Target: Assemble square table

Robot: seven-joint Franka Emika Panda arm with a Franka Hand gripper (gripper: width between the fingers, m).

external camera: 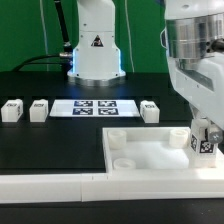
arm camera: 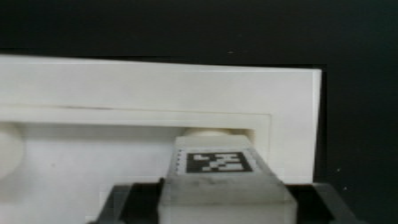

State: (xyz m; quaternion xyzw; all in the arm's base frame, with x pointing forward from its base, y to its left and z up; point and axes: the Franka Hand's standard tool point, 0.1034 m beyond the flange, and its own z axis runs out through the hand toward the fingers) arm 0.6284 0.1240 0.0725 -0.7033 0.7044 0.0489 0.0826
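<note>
The white square tabletop [external camera: 150,152] lies rim-up at the exterior view's right, with round sockets [external camera: 122,160] showing at three corners. My gripper [external camera: 205,146] hangs at the top's near right corner, shut on a white tagged leg block [external camera: 204,140]. In the wrist view the block [arm camera: 217,165] sits between the dark fingers [arm camera: 135,202], its rounded end toward the tabletop's [arm camera: 107,90] rimmed corner. I cannot tell whether it touches the top. Three more leg blocks [external camera: 12,109] [external camera: 38,110] [external camera: 150,110] stand in a row behind.
The marker board [external camera: 95,107] lies flat between the loose leg blocks. A long white wall bar [external camera: 60,186] runs along the front edge. The robot's base [external camera: 96,50] stands at the back, with black table around it.
</note>
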